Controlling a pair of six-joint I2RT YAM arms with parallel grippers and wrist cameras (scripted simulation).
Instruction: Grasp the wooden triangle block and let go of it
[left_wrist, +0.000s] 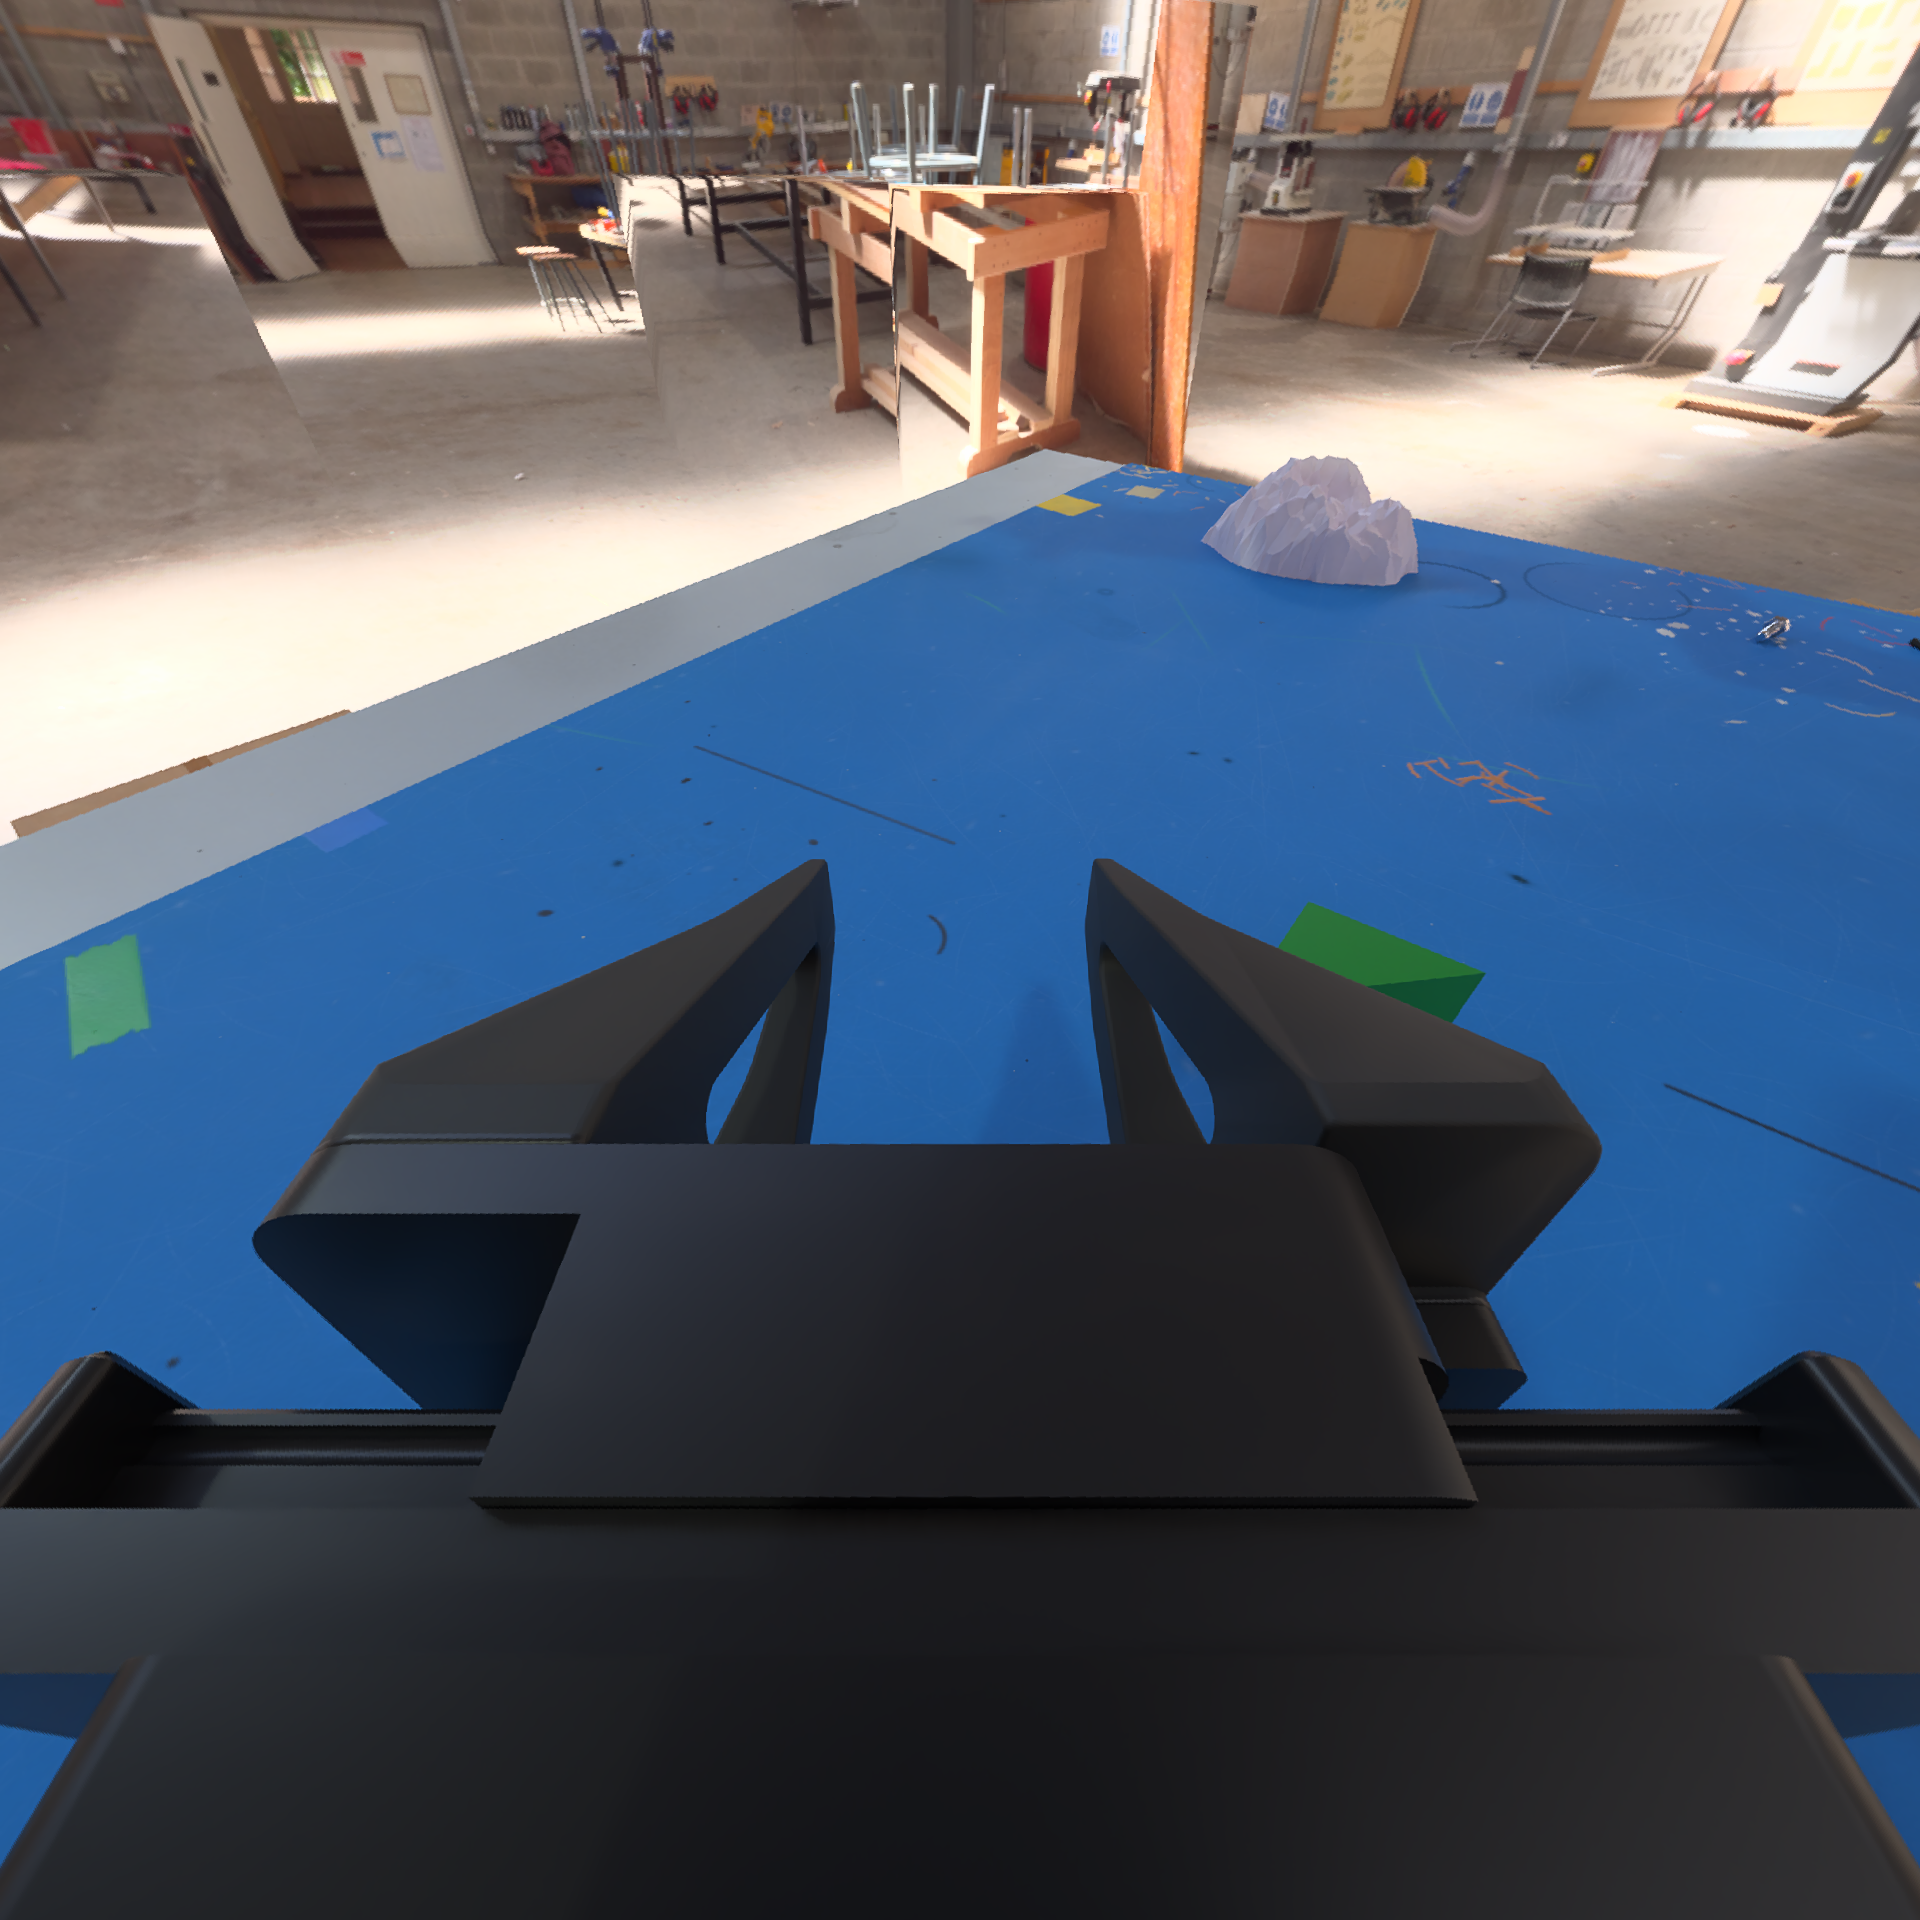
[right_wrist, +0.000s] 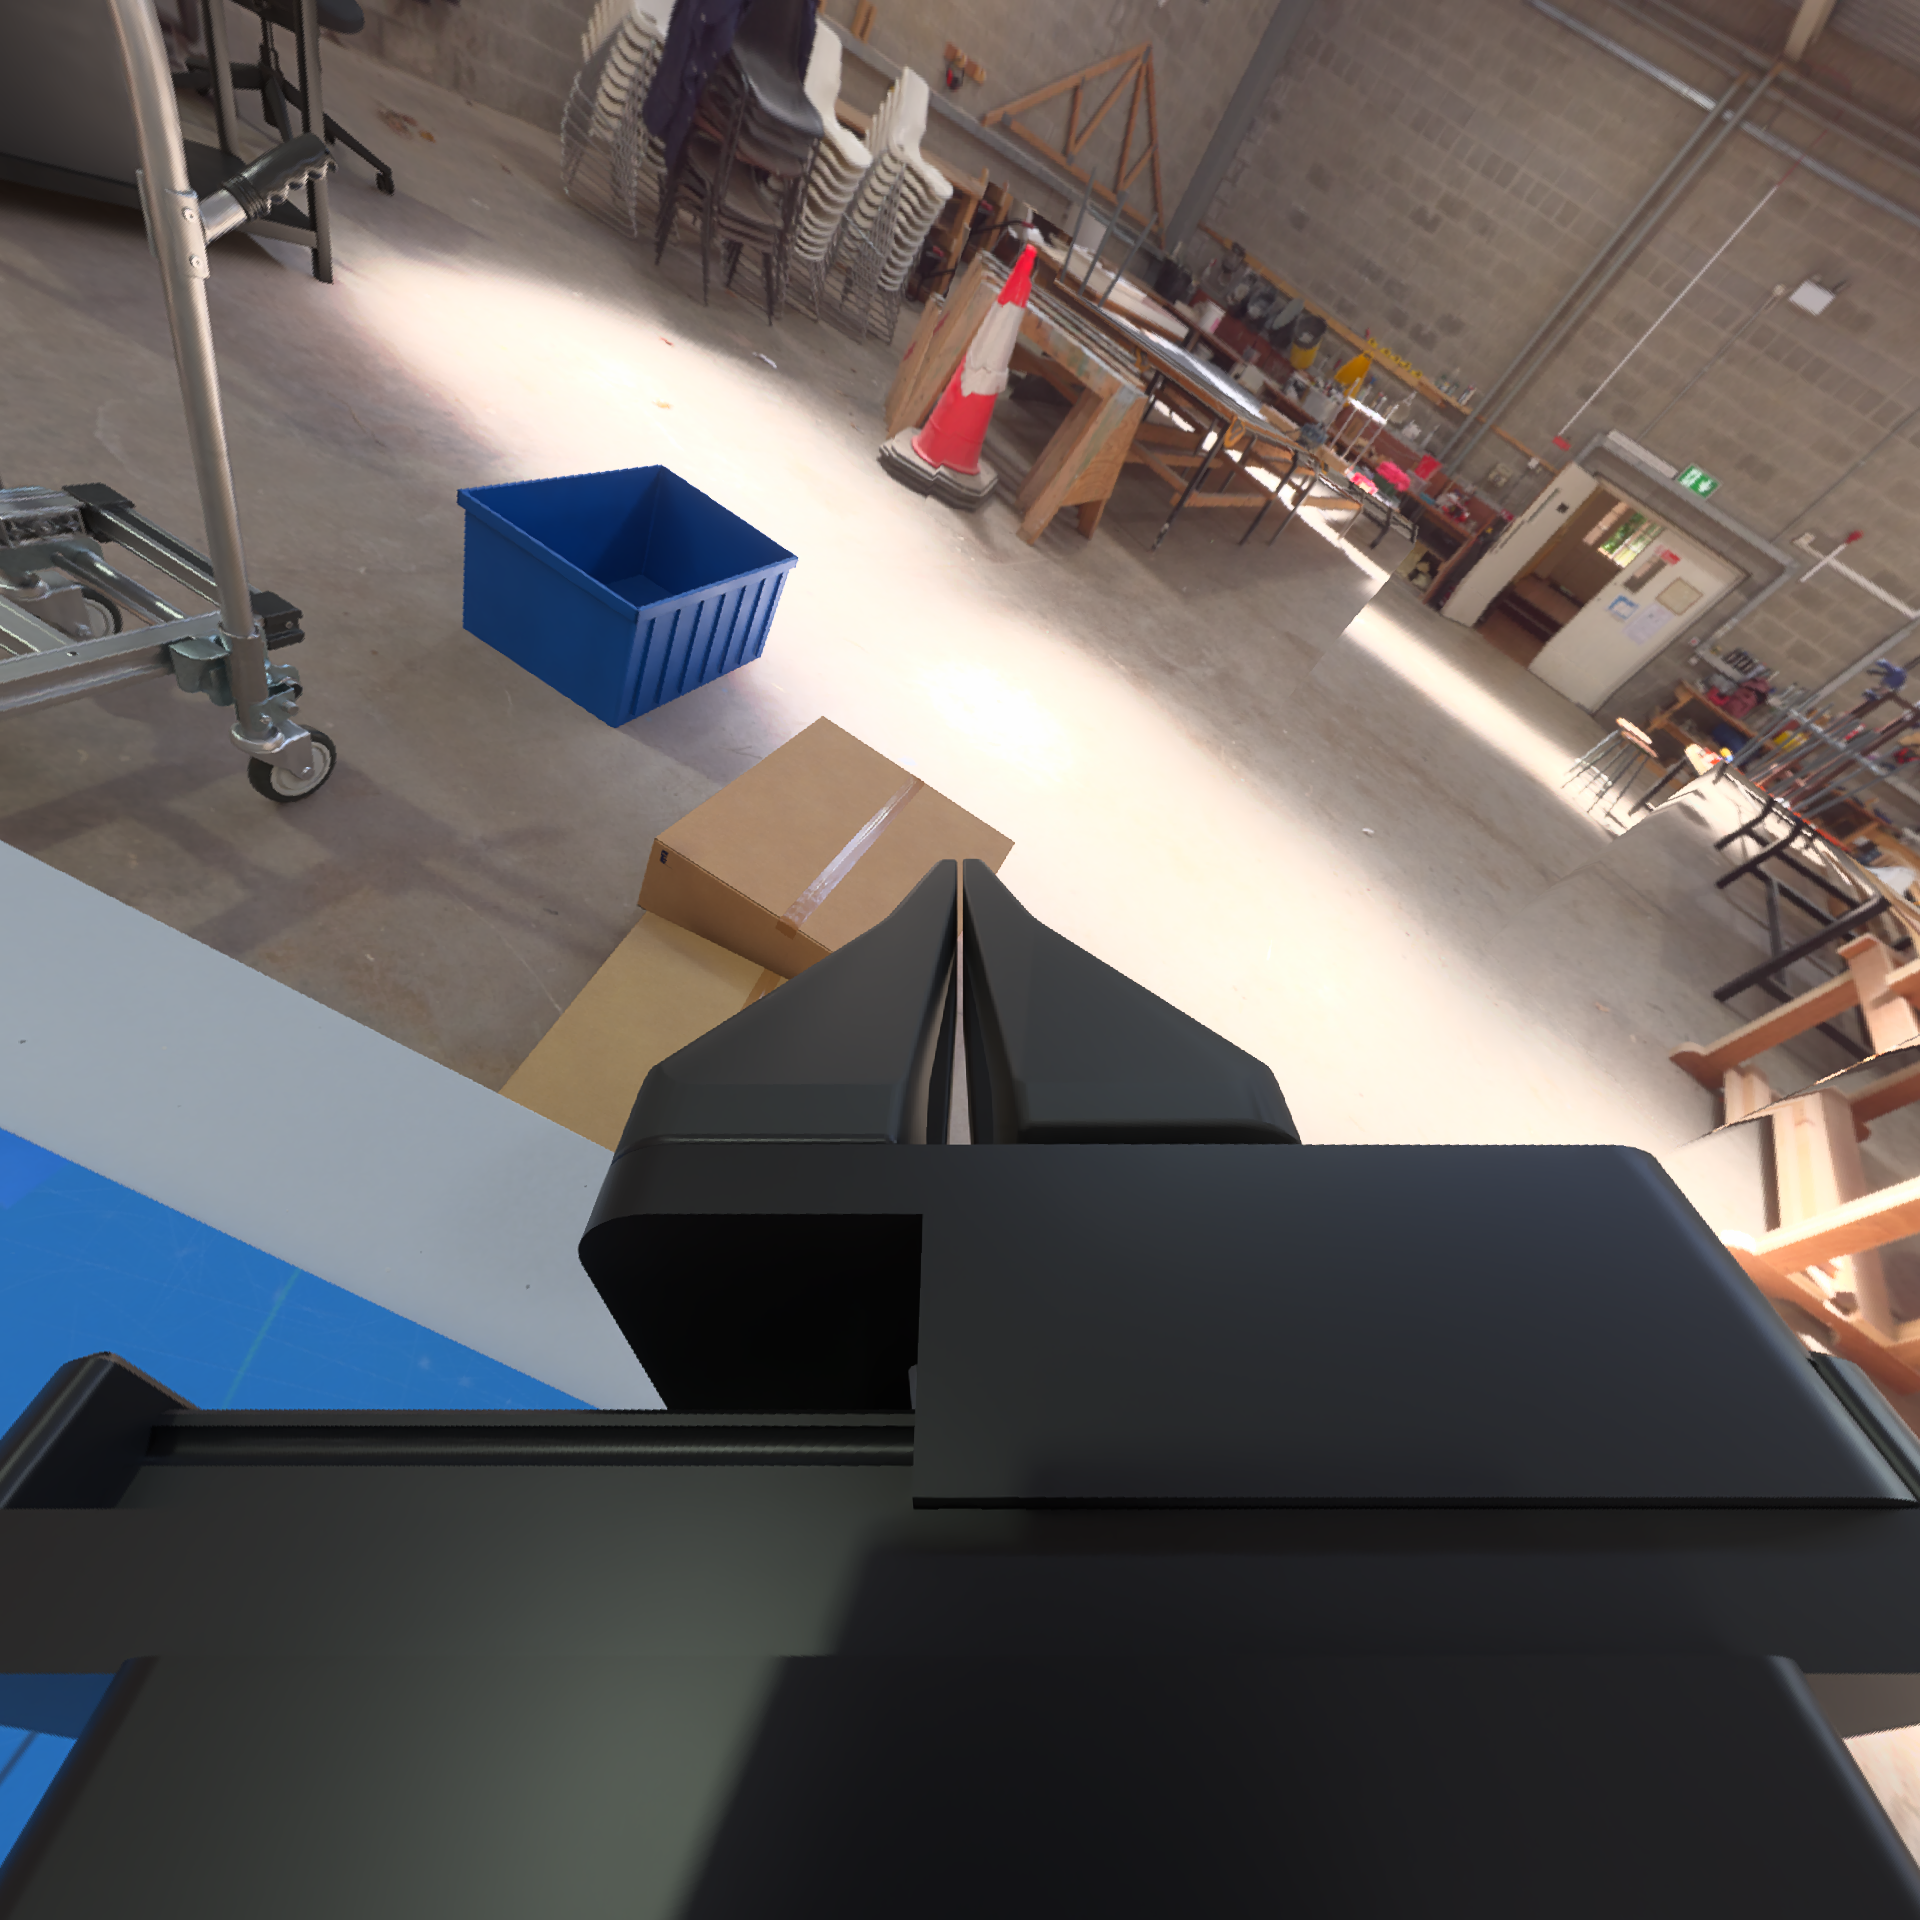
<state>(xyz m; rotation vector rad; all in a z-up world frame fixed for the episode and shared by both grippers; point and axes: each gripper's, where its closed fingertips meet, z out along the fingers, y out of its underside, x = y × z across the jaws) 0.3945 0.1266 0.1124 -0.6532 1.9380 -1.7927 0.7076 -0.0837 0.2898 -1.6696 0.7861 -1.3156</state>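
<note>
Jaws of the left gripper (left_wrist: 958, 883) spread apart, empty, above the blue worktop (left_wrist: 1039, 707); green triangle block (left_wrist: 1382, 961) sits just right, probably light and rigid, best pinched across flat faces. Right gripper (right_wrist: 958, 883) clenched, idle.

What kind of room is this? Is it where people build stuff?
Most likely a woodworking workshop: wooden workbenches stand on a concrete floor, tools hang along the block wall, and stacked chairs and a traffic cone sit nearby.
</note>
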